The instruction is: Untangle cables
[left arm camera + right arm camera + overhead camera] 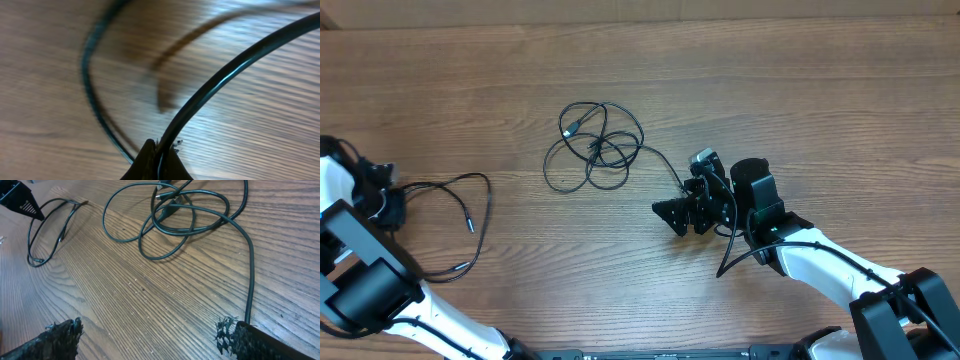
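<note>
Overhead: you will find the tangled cables (pixel 600 145) knotted in loose loops on the wooden table (pixel 790 80), at about 11 o'clock from the right gripper (pixel 676 184). One strand runs out of the knot towards 4 o'clock and ends at that gripper. Its jaws stand wide apart. The left gripper (pixel 388 200) sits at the table's 9 o'clock edge. A loose cable (pixel 480 215) loops away from it towards 3 o'clock, well apart from the knot.

Left wrist: your left gripper (pixel 159 162) is clamped on the loose cable (pixel 235 65), which arcs up towards 2 o'clock. The rest is blurred.

Right wrist: both fingers (pixel 55 337) are spread, with bare wood between them. The knot (pixel 185 210) lies at 12 o'clock. Its trailing strand (pixel 250 270) reaches the right-hand finger; you cannot tell whether it touches.
</note>
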Motion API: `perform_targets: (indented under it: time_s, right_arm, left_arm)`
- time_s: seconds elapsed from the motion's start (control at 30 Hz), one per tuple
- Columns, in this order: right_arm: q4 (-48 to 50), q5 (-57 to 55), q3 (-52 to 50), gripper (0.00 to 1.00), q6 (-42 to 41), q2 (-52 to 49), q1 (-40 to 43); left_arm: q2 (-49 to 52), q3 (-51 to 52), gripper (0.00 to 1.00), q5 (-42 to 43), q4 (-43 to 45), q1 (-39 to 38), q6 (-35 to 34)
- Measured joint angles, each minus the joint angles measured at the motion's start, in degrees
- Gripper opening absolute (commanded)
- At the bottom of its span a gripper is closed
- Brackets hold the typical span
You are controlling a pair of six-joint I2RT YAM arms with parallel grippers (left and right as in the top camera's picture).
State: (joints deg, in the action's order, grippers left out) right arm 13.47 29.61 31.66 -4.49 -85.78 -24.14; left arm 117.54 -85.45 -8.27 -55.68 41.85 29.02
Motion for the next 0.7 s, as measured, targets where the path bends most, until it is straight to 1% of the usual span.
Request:
perform_targets:
  time_s: [0.07,0.1,0.17,0.2,0.23,0.27,0.5,0.7]
  right_arm:
    - [0.02,0.0,0.0,0.97,0.0,0.0,0.0]
    - [0.0,-0.02,0.0,0.97,0.0,0.0,0.0]
    - [0.02,-0.02,0.0,0.97,0.0,0.0,0.0]
    - [0.0,0.0,0.0,0.97,-0.02,0.0,-0.02]
    - [0.04,0.0,0.0,0.97,0.02,0.0,0.0]
    - [0.0,-0.02,0.0,0.97,0.02,0.0,0.0]
    - [0.0,-0.02,0.0,0.97,0.0,0.0,0.0]
    - [0.02,0.0,0.0,0.97,0.02,0.0,0.0]
  left_arm:
    - [0.0,0.0,0.05,-0.39,0.5,1.22,-0.52]
    - [0.0,0.0,0.09,-0.55,0.72,1.86,-0.68]
    - [0.0,0.0,0.28,-0.61,1.2,2.82,-1.03]
    - [0.0,0.0,0.34,-0.72,1.49,3.32,-1.27]
    - [0.0,0.0,0.47,-0.79,1.77,3.69,-1.75]
    - [0.0,0.0,0.99,-0.85,2.14,4.07,-2.25]
    - [0.0,0.0,0.99,-0.46,3.43,4.76,-3.43]
    - [0.0,0.0,1.0,4.31,4.02,4.74,-3.43]
